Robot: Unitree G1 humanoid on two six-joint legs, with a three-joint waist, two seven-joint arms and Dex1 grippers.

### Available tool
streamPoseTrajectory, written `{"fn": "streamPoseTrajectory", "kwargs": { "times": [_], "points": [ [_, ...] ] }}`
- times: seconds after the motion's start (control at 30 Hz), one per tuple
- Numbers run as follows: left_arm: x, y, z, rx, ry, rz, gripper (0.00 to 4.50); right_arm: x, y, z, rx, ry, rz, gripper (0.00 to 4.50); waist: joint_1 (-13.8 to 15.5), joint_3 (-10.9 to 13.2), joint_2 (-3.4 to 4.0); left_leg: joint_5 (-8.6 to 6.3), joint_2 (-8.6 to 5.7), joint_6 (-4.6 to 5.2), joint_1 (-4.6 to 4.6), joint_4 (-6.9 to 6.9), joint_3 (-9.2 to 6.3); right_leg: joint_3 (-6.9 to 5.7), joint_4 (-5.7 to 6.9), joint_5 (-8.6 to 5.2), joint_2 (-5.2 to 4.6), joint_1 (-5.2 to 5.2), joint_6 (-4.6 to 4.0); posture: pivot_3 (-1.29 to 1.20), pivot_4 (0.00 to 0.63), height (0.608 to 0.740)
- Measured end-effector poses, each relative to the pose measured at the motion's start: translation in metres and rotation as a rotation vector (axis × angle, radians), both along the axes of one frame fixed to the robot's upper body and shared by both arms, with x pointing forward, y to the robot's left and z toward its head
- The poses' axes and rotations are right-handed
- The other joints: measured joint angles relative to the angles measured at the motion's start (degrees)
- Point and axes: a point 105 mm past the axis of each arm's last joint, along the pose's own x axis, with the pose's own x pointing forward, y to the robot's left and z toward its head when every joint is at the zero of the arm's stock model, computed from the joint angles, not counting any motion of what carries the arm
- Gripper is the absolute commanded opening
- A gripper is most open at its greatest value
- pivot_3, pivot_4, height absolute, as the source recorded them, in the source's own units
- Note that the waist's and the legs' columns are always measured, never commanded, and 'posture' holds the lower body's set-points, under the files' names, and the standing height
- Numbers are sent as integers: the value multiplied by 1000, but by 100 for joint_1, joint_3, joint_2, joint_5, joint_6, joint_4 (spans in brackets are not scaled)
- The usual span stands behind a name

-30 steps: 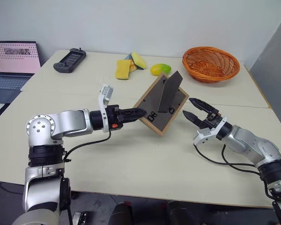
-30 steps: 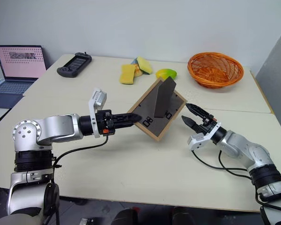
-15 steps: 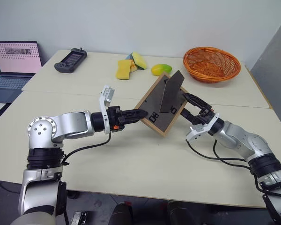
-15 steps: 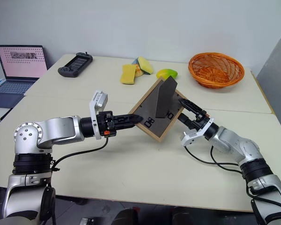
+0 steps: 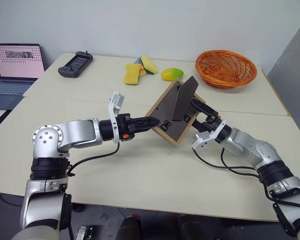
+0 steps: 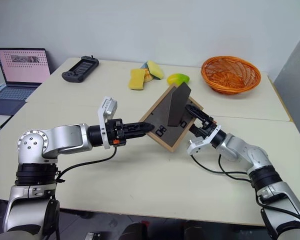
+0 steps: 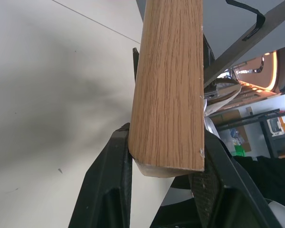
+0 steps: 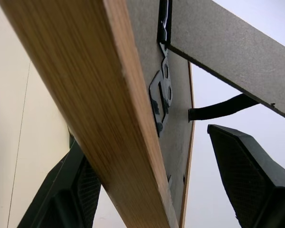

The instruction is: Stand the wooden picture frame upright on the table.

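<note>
The small rectangular light-wood picture frame [image 5: 174,112] is tilting above the pale cream tabletop [image 5: 140,165], showing its dark grey-brown back with the stand flap folded out. The left gripper [image 5: 151,121] is clamping its left edge. The right gripper [image 5: 199,112] is straddling the right edge with fingers spread wide.

The room is evenly and softly lit from above; my table [image 5: 140,170] shows no glare, and both head views are sharp from edge to edge. Below my left gripper [image 5: 151,121] and the picture frame [image 5: 176,111] it holds lie only faint, soft shadows. At my left wrist a blurred grey shadow spreads over the tabletop beside the frame's edge, and the shelves past my fingers [image 7: 109,190] look bright and out of focus. At my right wrist the near wood is slightly soft.
</note>
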Motion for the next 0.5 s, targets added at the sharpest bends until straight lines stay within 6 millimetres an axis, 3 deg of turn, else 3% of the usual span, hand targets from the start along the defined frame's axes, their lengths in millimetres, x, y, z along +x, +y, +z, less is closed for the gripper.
{"fn": "streamPoseTrajectory", "kwargs": {
  "times": [0.2,0.33,0.5],
  "points": [
    [-1,-1,3,-22,-7,-11,1322,2,-2,1,9,-1,-4,2050,-3,0,0,0,-1,0,0,0,-3,-3,0,0,-1,1,0,0,150,740],
    [0,-1,7,-54,-7,-10,1322,2,-2,6,29,-24,3,1656,-8,0,0,0,-1,0,0,0,-5,-5,0,0,-1,2,0,0,150,740],
    [0,-1,10,-78,-10,-15,1322,2,-2,8,42,-37,5,1485,-8,0,0,0,-1,1,0,0,-6,-7,0,0,-1,2,0,0,150,740]
  ]
}}
